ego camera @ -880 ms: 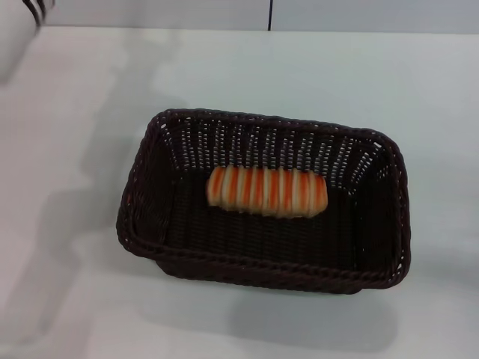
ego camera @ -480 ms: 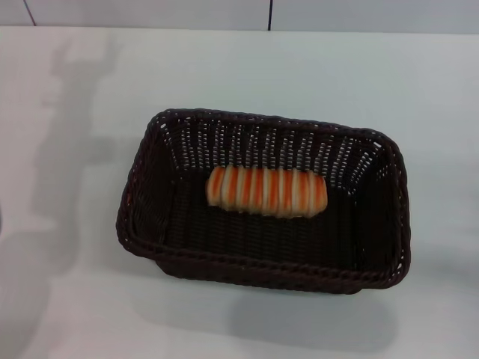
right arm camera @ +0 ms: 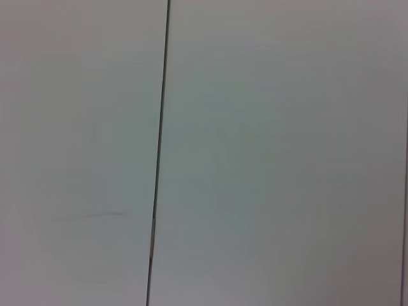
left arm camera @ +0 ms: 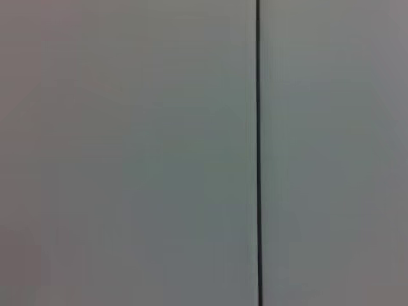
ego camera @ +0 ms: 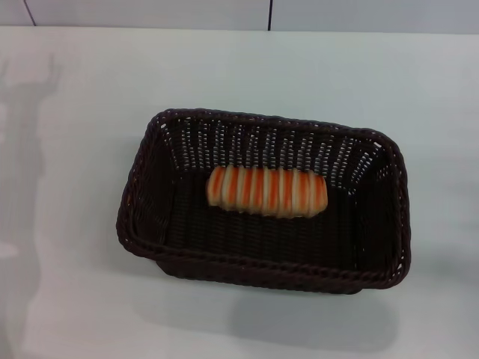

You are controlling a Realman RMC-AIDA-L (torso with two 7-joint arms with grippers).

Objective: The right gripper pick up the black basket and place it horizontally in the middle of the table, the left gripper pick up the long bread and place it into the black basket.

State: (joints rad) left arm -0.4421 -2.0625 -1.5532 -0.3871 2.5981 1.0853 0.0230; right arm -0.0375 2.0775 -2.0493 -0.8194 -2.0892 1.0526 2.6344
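no text, label, brand, number or sign can be read in any of the views.

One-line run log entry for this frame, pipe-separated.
long bread: lying lengthwise inside black basket | basket: lengthwise across mid table | left gripper: not in view | right gripper: not in view | task: looks complete

Bread in the basket

The long bread (ego camera: 267, 191) is lying inside the black basket (ego camera: 263, 267), toward its back wall, and the basket is sitting in the middle of the desk (ego camera: 82, 149).
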